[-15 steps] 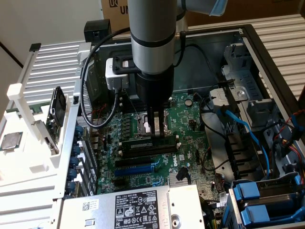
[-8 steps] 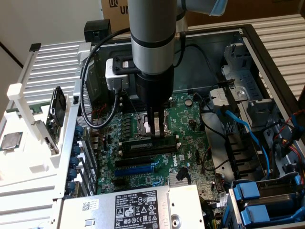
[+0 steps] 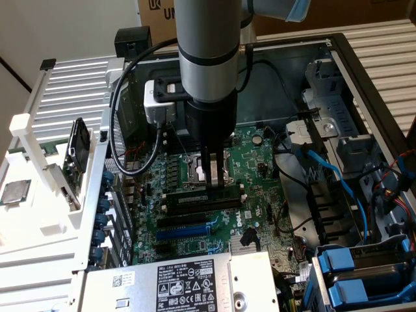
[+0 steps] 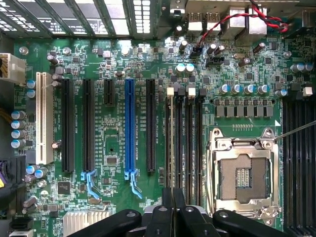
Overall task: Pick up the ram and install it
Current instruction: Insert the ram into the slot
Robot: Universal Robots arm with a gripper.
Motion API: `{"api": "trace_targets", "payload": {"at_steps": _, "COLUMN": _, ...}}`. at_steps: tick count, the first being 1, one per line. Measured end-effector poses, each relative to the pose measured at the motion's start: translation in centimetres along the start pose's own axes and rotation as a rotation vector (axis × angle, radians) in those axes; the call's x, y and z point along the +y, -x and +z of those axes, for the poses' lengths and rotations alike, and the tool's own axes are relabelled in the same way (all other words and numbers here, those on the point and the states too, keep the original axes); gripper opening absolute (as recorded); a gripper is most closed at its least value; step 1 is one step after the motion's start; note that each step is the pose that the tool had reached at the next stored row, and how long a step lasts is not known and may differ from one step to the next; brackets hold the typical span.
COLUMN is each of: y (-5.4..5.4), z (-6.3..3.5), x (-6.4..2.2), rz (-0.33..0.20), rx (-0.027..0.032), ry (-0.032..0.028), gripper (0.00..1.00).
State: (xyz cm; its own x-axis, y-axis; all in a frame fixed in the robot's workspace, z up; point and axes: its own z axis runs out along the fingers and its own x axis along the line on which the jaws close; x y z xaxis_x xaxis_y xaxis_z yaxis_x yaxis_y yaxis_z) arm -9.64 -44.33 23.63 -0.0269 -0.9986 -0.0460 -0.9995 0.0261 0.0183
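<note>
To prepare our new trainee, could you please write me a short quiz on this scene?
1. True or false: the processor socket holds a chip.
2. The fingertips of the gripper are over: A the white slot, B the memory slots, C the drive bays.
3. What colour is the long slot between the black expansion slots?
Key: 1 false; 2 B; 3 blue.

You have a pale wall (image 3: 65,29) at the exterior view's left, a printed brown cardboard (image 3: 364,13) box along the back, and a ribbed white tabletop (image 3: 387,49) under even light.
</note>
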Motion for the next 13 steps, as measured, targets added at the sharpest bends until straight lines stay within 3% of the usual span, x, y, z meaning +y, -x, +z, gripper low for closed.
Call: {"api": "trace_targets", "payload": {"at_steps": 13, "y": -0.01, "z": 0.08, "x": 0.0, "rz": 0.0, "rx": 0.0, "ry": -0.0024, "gripper": 0.12}}
